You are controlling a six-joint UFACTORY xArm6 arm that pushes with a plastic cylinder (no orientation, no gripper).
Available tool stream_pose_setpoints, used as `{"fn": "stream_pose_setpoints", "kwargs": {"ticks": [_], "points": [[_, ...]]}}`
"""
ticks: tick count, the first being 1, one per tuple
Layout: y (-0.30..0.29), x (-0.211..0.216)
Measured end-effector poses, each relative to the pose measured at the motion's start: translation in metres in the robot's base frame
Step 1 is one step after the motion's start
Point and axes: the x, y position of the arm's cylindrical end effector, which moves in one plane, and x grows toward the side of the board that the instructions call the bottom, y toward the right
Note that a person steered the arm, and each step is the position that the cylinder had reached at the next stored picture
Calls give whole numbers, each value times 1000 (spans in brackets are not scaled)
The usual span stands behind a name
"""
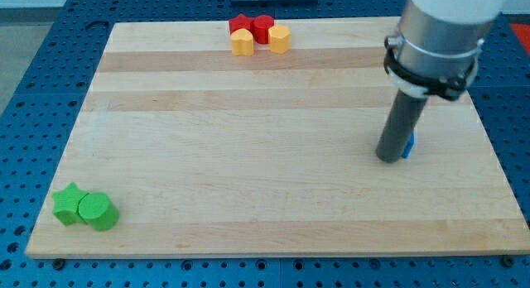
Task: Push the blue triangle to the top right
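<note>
The blue triangle (408,146) lies at the view's right on the table (248,156), mostly hidden behind my tip (387,159); only a sliver shows just right of it, probably touching. There are no jaws to spread or close, only the rod. Far up-left of my tip cluster a red star (240,24), red cylinder (263,27), yellow block (242,42) and yellow hexagon (280,38). Far down-left sit a green star (68,204) and green cylinder (98,212).
</note>
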Motion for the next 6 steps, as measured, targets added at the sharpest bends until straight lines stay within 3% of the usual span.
{"fn": "stream_pose_setpoints", "kwargs": {"ticks": [1,2,4,5,6], "points": [[0,-32],[-1,-30],[26,39],[55,36],[57,-1]]}}
